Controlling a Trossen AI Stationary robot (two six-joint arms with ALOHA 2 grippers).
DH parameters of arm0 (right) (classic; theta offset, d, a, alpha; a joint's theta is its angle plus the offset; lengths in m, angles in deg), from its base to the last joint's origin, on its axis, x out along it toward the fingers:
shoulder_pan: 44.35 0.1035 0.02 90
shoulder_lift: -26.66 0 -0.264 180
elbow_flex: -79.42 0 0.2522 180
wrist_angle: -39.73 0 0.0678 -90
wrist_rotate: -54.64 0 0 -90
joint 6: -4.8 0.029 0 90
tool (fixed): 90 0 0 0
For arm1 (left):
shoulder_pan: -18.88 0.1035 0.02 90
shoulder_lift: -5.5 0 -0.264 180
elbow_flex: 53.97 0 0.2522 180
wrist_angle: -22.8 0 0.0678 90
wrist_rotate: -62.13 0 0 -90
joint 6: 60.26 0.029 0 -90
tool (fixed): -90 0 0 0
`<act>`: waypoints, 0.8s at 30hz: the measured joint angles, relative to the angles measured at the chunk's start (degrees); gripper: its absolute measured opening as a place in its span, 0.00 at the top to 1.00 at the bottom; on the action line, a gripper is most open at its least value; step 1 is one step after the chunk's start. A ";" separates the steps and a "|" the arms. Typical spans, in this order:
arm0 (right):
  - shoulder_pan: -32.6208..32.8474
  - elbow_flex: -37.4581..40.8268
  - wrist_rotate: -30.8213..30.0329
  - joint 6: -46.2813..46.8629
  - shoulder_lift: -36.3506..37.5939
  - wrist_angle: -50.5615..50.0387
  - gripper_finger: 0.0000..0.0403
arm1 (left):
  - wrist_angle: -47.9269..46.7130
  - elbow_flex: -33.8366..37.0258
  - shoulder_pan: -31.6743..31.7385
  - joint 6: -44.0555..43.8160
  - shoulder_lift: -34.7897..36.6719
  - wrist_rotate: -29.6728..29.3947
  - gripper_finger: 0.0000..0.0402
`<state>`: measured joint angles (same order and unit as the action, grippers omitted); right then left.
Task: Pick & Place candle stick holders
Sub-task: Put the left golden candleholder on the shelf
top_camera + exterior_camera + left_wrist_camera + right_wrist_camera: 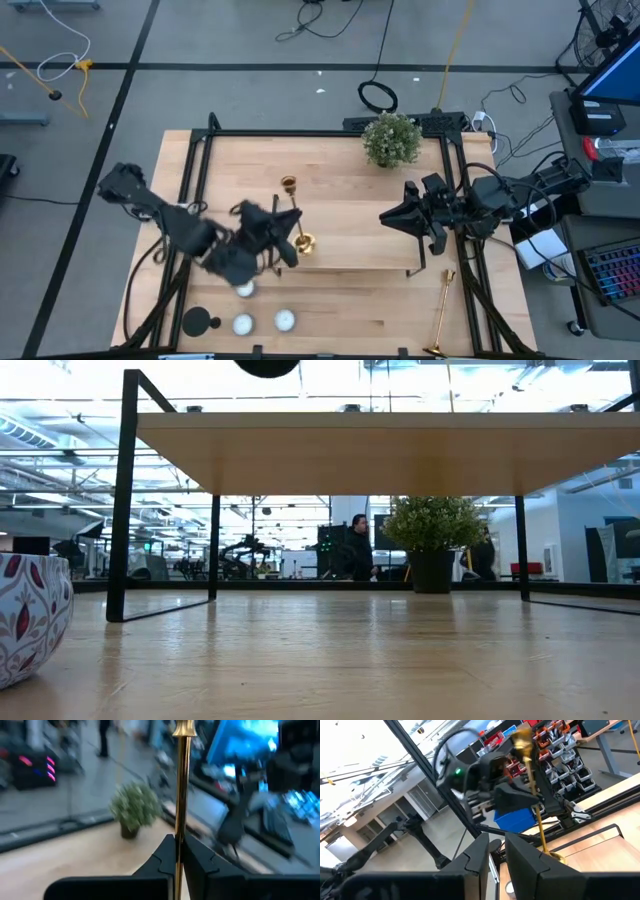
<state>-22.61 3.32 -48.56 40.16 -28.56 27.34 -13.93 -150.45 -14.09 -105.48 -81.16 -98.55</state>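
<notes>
I have a slim gold candlestick [296, 214] clamped in my left gripper [275, 240], the fingers [165, 855] pressed together on its thin stem; it is tilted over the middle of the worktop [340, 170], its round base [304, 243] near my gripper and its small cup top [288, 184] pointing toward the far side; whether the base touches the wood I cannot tell. A second gold candlestick [441, 312] lies flat near the worktop's front right corner, well apart from the first; the short black round-based holder [199, 322] sits at the front left, with two white round candles [263, 322] just beside it and a third [245, 289] under my left arm. My right gripper [395, 217] hangs over the right half of the worktop, its fingers [475, 855] close together with a narrow gap and nothing between them, pointing toward the held candlestick. A long wooden black-framed stand [330, 268] stretches across the worktop; a small potted plant [391, 139] stands at the far edge; in the low view a patterned bowl [30, 610] sits at the near left, and a person [357, 550] shows far off in the room.
</notes>
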 joint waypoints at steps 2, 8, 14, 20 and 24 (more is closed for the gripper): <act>0.00 0.00 -0.01 0.00 0.00 0.00 0.85 | 2.53 0.00 -2.08 1.17 -2.09 -6.19 0.97; -0.70 0.00 -0.08 0.87 -0.49 0.14 0.85 | 3.71 0.00 -4.31 3.23 -6.86 -8.67 0.97; -1.16 0.00 -0.04 2.80 -1.96 0.17 0.85 | 4.40 0.00 -4.31 1.98 -8.23 -8.50 0.97; -1.14 0.00 0.01 4.18 -3.19 0.20 0.85 | 3.18 0.00 -4.31 1.95 -8.23 -8.86 0.97; -1.11 0.00 0.03 4.44 -3.23 0.45 0.85 | 3.11 0.00 -3.55 1.85 -8.23 -8.82 0.97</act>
<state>-23.72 3.32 -48.53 44.60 -31.79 27.78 -10.82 -150.45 -17.64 -103.63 -89.39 -107.37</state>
